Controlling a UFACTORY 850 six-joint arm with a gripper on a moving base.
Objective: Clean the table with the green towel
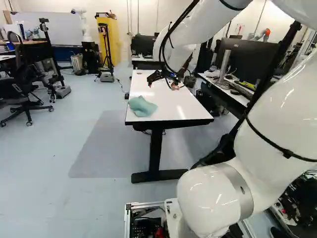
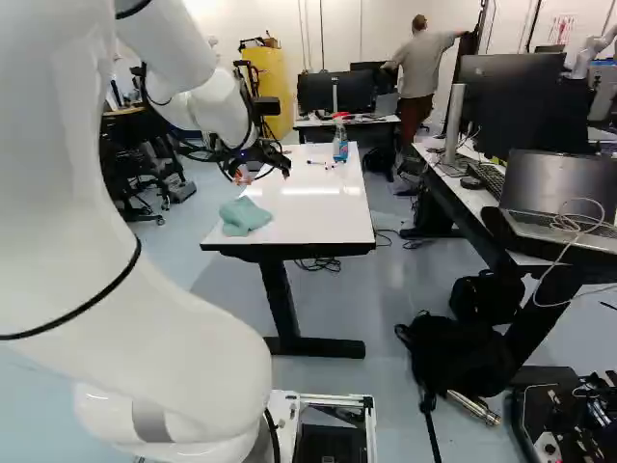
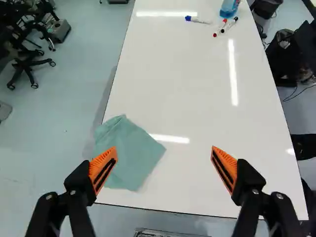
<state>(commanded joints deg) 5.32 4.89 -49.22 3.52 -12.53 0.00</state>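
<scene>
Robotics lab; another robot point(image 2: 595, 50); monitors point(image 2: 335, 92); whiteboard point(image 1: 47, 30)

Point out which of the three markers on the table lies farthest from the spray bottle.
The blue-tipped marker: it lies by itself, while the red-tipped marker and black-tipped marker lie side by side, close to the spray bottle.

In the left base view, we see the green towel point(image 1: 142, 106) on the white table point(image 1: 176, 101); at left stands a black chair point(image 1: 16, 89).
</scene>
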